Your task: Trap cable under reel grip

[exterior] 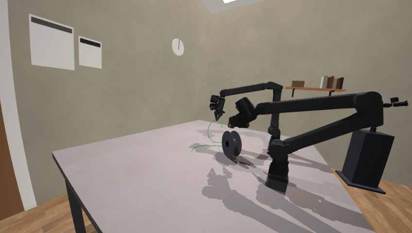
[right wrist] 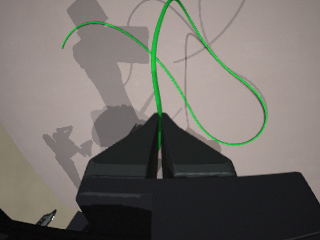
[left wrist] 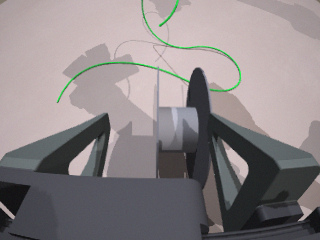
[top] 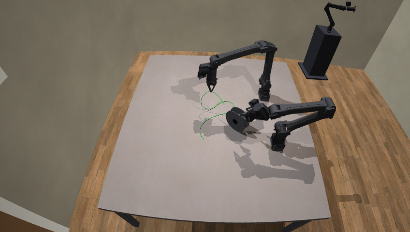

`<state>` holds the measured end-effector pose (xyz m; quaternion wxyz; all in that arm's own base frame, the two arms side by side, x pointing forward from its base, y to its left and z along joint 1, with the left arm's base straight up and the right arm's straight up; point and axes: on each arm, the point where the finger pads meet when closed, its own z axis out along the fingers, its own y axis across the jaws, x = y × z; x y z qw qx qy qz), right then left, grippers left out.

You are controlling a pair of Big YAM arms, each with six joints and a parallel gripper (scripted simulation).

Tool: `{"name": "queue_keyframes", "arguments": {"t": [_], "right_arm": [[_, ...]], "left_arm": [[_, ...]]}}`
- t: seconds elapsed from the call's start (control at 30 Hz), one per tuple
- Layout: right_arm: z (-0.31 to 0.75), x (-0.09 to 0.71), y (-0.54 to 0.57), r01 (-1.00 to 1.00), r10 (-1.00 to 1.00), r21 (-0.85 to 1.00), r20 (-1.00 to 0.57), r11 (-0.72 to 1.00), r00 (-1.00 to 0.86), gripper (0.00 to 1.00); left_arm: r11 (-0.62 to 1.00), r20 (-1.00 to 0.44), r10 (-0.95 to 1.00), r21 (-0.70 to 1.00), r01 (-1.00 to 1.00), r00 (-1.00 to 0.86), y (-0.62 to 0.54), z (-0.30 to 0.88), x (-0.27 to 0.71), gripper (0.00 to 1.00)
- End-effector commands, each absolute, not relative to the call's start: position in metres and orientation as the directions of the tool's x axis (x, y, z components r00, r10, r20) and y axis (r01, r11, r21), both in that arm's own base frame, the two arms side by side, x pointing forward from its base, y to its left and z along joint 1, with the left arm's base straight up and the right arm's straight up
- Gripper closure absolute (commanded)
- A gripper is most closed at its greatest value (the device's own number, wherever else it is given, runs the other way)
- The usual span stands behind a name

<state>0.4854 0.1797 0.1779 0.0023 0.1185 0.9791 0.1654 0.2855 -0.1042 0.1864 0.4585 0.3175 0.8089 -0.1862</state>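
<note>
The dark grey reel stands upright on its rims on the table. My left gripper is open and empty above the reel; in the left wrist view the reel sits right of centre between the fingertips, one flange close to the right fingertip. The thin green cable curves beside the reel, partly hidden by it in the top and exterior views. My right gripper is shut on the cable near one end, above the table. A short tail hangs from it; the other end lies on the table.
The grey table carries both arm bases along one side. The left forearm reaches over the table to the reel, and the right arm stands beyond it. A dark pedestal with a small arm stands off the table.
</note>
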Motion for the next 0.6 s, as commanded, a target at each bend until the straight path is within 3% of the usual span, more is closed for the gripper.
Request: {"name": "queue_keyframes", "arguments": {"t": [0.0, 0.57], "right_arm": [[0.204, 0.504, 0.192, 0.194, 0.221, 0.357, -0.037, 0.914, -0.975, 1.0], [0.203, 0.494, 0.189, 0.194, 0.22, 0.355, -0.032, 0.915, -0.975, 1.0]], "left_arm": [[0.717, -0.867, 0.351, 0.005, 0.697, -0.355, -0.107, 0.194, 0.285, 0.25], [0.719, -0.861, 0.35, -0.006, 0.695, -0.369, -0.108, 0.169, 0.288, 0.25]]}}
